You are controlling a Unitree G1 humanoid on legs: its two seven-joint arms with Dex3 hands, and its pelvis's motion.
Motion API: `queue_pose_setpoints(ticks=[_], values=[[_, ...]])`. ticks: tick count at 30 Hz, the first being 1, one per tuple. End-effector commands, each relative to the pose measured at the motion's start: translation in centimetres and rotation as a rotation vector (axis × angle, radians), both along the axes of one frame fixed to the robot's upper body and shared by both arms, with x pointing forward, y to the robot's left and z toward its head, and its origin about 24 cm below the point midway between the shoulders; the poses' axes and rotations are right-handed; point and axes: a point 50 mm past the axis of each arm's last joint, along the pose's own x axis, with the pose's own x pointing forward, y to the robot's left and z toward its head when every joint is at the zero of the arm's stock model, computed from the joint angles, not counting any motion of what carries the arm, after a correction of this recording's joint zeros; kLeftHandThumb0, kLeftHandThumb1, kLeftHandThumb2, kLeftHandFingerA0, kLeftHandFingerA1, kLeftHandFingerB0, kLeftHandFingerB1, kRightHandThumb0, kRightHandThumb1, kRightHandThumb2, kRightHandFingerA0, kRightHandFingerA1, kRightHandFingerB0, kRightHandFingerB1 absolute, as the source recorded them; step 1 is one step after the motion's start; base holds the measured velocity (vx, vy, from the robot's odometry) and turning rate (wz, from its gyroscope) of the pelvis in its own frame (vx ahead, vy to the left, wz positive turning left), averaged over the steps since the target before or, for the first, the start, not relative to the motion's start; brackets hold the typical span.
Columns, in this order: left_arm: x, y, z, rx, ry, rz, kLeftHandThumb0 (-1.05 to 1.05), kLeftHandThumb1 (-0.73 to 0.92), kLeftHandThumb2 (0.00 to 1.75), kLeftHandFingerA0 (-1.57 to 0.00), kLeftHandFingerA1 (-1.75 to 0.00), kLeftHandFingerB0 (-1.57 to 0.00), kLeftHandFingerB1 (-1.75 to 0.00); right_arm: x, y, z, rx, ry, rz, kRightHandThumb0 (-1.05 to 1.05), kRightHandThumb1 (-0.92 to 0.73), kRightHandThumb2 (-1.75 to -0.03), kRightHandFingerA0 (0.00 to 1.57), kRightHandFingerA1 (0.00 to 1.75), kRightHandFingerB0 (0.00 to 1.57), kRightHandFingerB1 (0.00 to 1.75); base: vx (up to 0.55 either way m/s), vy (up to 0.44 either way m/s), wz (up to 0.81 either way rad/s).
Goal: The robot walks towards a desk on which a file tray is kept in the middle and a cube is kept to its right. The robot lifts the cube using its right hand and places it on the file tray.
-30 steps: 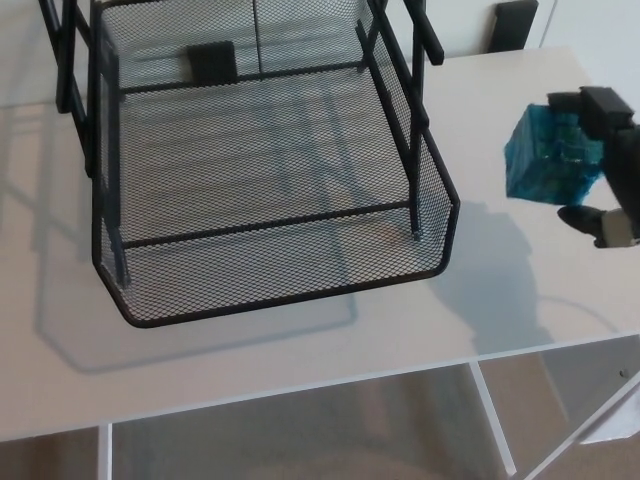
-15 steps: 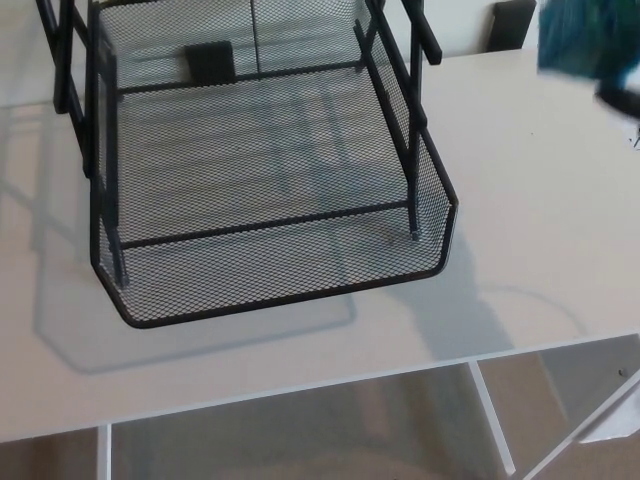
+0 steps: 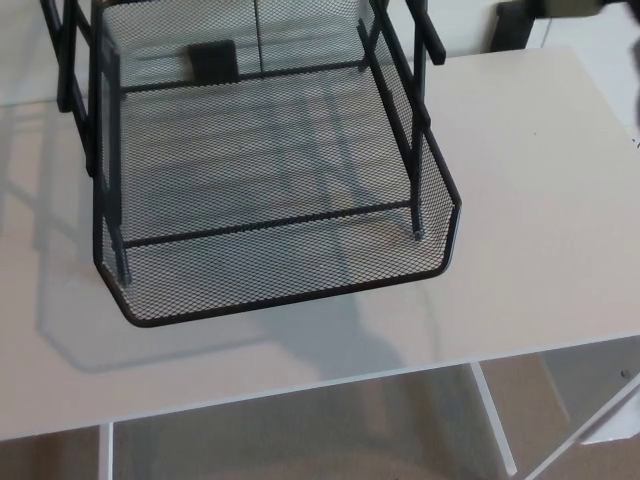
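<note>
Cube and right robot hand have lifted out of view; its grip cannot be told. File tray [image 3: 440, 215], to its left, lies empty: placing remains.

right hand [image 3: 572, 6] | blurred greyish smear | details unreadable

Office setting, black mesh file tray [image 3: 275, 290] on a white desk [image 3: 540, 200]

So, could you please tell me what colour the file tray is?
The file tray is black: fine wire mesh on a black frame, seen in the head view.
</note>
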Motion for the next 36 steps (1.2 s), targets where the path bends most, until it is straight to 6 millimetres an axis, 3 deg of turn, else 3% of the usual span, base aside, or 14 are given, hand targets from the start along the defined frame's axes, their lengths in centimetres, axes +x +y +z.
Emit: queue_pose_setpoints(ticks=[1,3,12,14,20,21,22,26,27,28,30,33,35,36], values=[[0.3,0.2,0.1,0.029,0.004,-0.032,-0.69,0.66,1.02,-0.44,-0.63,-0.29,-0.53,0.9,4.9,-2.8,-0.412,0.419,0.083,-0.31,-0.62,-0.58,0.82,1.57,0.89,0.73,0.0,0.0,0.0],[0.3,0.2,0.2,0.026,0.004,-0.038,-0.68,0.84,0.65,-0.48,-0.55,-0.34,-0.4,1.1,5.5,-4.4,-0.452,0.435,0.086,-0.35,-0.61,-0.58,0.86,1.58,0.91,0.66,0.0,0.0,0.0],[1.1,0.0,0.0,0.014,-0.01,-0.05,-0.7,0.85,0.65,-0.5,-0.53,-0.34,-0.4,2.4,6.6,-10.9,-0.718,0.739,0.104,-0.33,-0.63,-0.63,0.78,1.54,0.86,0.75,0.0,0.0,0.0],[1.2,0.0,-0.1,0.022,0.003,-0.054,-0.69,0.85,0.65,-0.5,-0.53,-0.34,-0.4,2.2,6.9,-12.3,-0.773,0.734,0.095,-0.44,-0.45,-0.86,0.95,1.24,0.85,0.78,0.0,0.0,0.0],[0.8,-0.1,0.0,0.005,-0.005,-0.063,-0.69,0.85,0.65,-0.48,-0.54,-0.34,-0.41,1.1,7.8,-15.5,-0.863,0.737,0.12,-0.26,-0.7,-0.64,0.81,1.66,0.8,1.05,0.0,0.0,0.0],[0.9,0.0,0.2,0.006,-0.017,-0.069,-0.69,0.66,1.03,-0.43,-0.64,-0.29,-0.54,1.2,7.9,-15.6,-0.86,0.728,0.124,-0.23,-0.68,-0.71,0.83,1.64,0.82,1.03,0.0,0.0,0.0],[1.0,0.0,0.2,0.005,-0.017,-0.078,-0.69,0.86,0.65,-0.47,-0.56,-0.32,-0.41,1.0,8.1,-15.8,-0.855,0.71,0.125,-0.28,-0.67,-0.65,0.86,1.66,0.84,0.97,0.0,0.0,0.0],[1.1,0.0,0.0,0.013,-0.003,-0.052,-0.67,0.86,0.65,-0.48,-0.51,-0.33,-0.39,1.2,8.7,-16.0,-0.862,0.748,0.114,-0.33,-0.69,-0.62,0.74,1.65,0.77,0.85,0.0,0.0,0.0],[1.1,0.0,0.0,0.014,-0.003,-0.051,-0.67,0.85,0.65,-0.48,-0.51,-0.34,-0.39,1.3,8.8,-16.2,-0.869,0.742,0.11,-0.39,-0.48,-0.9,1.04,1.3,0.79,0.87,0.0,0.0,0.0],[1.1,0.0,0.0,0.014,-0.005,-0.05,-0.67,0.85,0.65,-0.48,-0.51,-0.33,-0.39,1.4,8.9,-16.5,-0.883,0.732,0.101,-0.33,-0.69,-0.6,0.75,1.69,0.8,0.8,0.0,0.0,0.0],[0.8,-0.2,-0.2,0.012,0.004,-0.036,-0.68,0.85,0.65,-0.47,-0.52,-0.34,-0.39,1.3,8.8,-16.9,-0.875,0.744,0.096,-0.33,-0.68,-0.62,0.75,1.65,0.79,0.72,0.0,0.0,0.0],[0.8,-0.1,-0.1,0.01,0.001,-0.058,-0.67,0.85,0.65,-0.45,-0.54,-0.33,-0.4,1.4,8.8,-16.7,-0.857,0.74,0.087,-0.32,-0.67,-0.62,0.7,1.38,0.29,0.37,0.0,0.0,0.0],[0.9,-0.1,0.1,0.01,-0.007,-0.066,-0.67,0.85,0.65,-0.45,-0.54,-0.33,-0.4,1.6,8.8,-16.2,-0.851,0.72,0.073,-0.32,-0.67,-0.62,0.7,1.38,0.29,0.37,0.0,0.0,0.0],[0.9,-0.1,0.1,-0.001,-0.018,-0.049,-0.67,0.84,0.65,-0.45,-0.55,-0.33,-0.41,1.7,8.8,-15.4,-0.855,0.692,0.032,-0.5,-0.54,-0.73,0.11,0.51,0.06,0.34,0.0,0.0,0.0]])
